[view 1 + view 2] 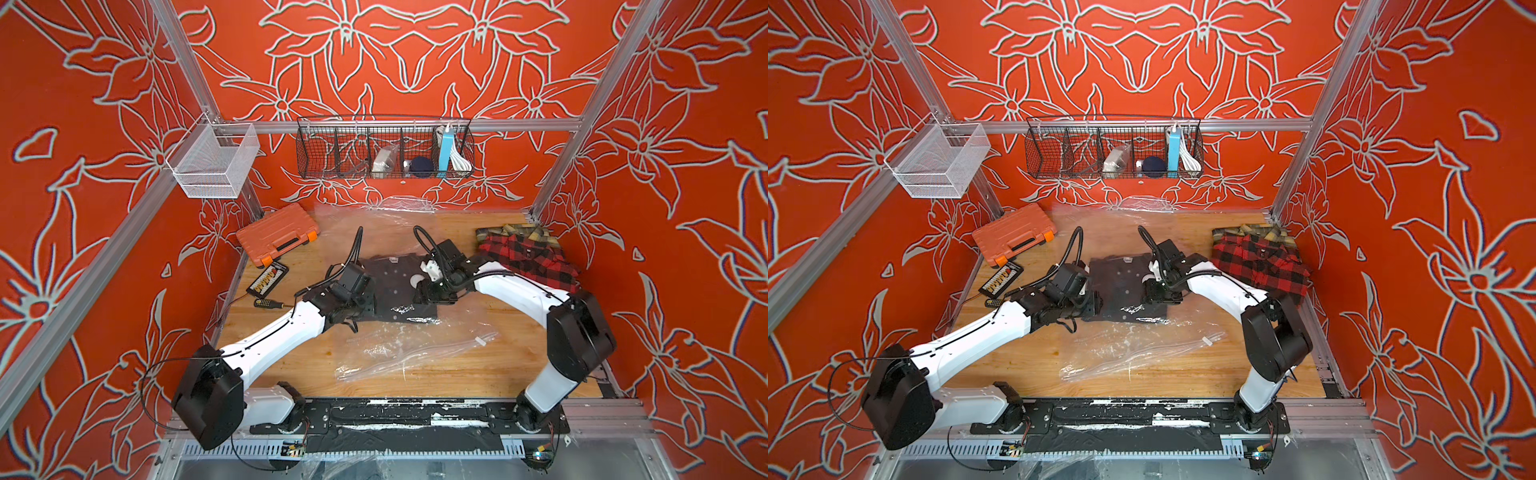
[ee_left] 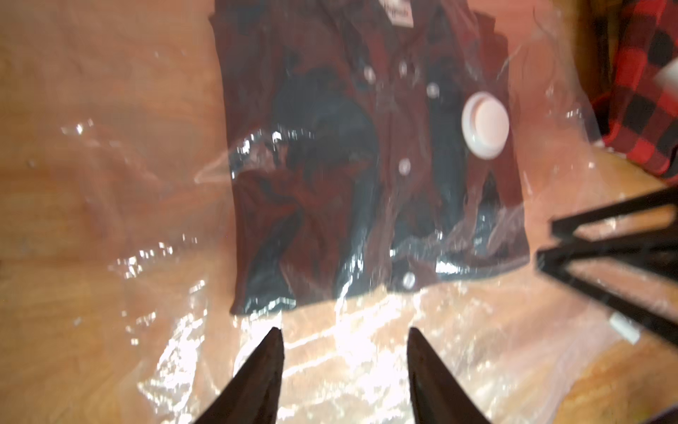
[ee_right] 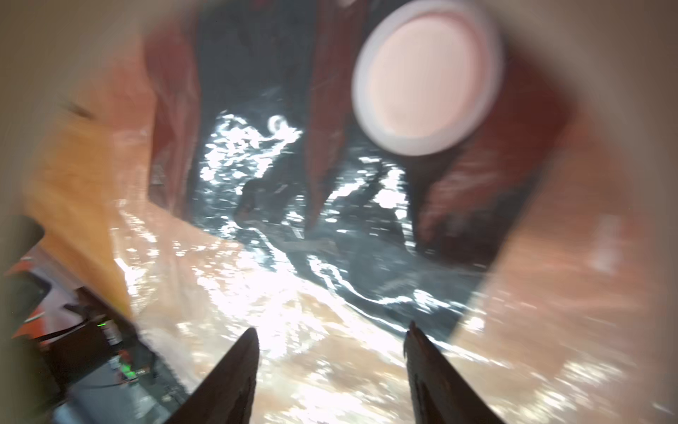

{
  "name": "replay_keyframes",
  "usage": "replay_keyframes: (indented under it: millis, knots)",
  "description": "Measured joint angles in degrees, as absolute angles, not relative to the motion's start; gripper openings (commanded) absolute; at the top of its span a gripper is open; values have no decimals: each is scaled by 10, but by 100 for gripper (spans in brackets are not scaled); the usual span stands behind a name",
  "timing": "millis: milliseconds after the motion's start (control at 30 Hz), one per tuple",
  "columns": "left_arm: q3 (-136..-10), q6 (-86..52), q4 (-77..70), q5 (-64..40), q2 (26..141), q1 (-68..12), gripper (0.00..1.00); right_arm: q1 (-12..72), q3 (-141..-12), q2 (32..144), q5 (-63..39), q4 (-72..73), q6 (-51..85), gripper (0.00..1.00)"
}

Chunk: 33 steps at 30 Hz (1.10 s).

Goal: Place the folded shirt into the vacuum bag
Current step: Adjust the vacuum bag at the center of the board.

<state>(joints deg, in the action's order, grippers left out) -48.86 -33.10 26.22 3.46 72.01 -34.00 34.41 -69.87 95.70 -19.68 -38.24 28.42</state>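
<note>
Two claws over the table, Mia says. Is either one gripping anything?

Neither, says Jon. In its wrist view the left gripper (image 2: 345,332) has its jaws spread with nothing between them, only crinkled plastic below. The right gripper (image 3: 332,328) is released the same way, jaws wide, with glare off the plastic beneath.

Mia: And the folded shirt (image 1: 390,282)?

Jon: Dead centre of the wooden table (image 1: 478,374). It is dark cloth with pale buttons, lying flat inside the vacuum bag (image 1: 399,353). The clear film covers it, and the white valve cap (image 1: 415,281) sits on top, toward the shirt's 3 o'clock edge.

Mia: Where does the bag run?

Jon: From 12 o'clock at the back wall, over the centre, down toward 6 o'clock. Its loose, wrinkled end lies on the near side of the shirt, with the small white slider clip (image 1: 480,341) at about 5 o'clock.

Mia: And the claws, on that clock?

Jon: The left gripper is at the shirt's 8 o'clock corner. The right one is at its 3 o'clock edge, just beside the cap.

Mia: Anything else down there?

Jon: A red plaid shirt (image 1: 528,257) at 2 o'clock, with an olive plaid shirt (image 1: 523,232) behind it. An orange tool case (image 1: 276,235) at 10 o'clock — and a bit set (image 1: 268,279) and a screwdriver (image 1: 268,303) at 9 o'clock.
</note>
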Motion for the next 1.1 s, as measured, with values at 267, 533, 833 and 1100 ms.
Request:
replay_keyframes:
  millis: [267, 533, 833, 1100]
  knots:
    - [-452, -356, 242, 28, 755, -365, 54, 348, -710, 1027, -171, -400, 265, 66]
    - [-420, -354, 220, 35, 771, -367, 54, 375, -740, 1094, -171, -388, 294, 65]
    - [-421, -321, 216, 33, 700, -368, 55, 382, -790, 1115, -186, -387, 279, 68]
    - [-424, -295, 208, 30, 668, -415, 57, 302, -754, 1003, -198, -404, 253, 67]
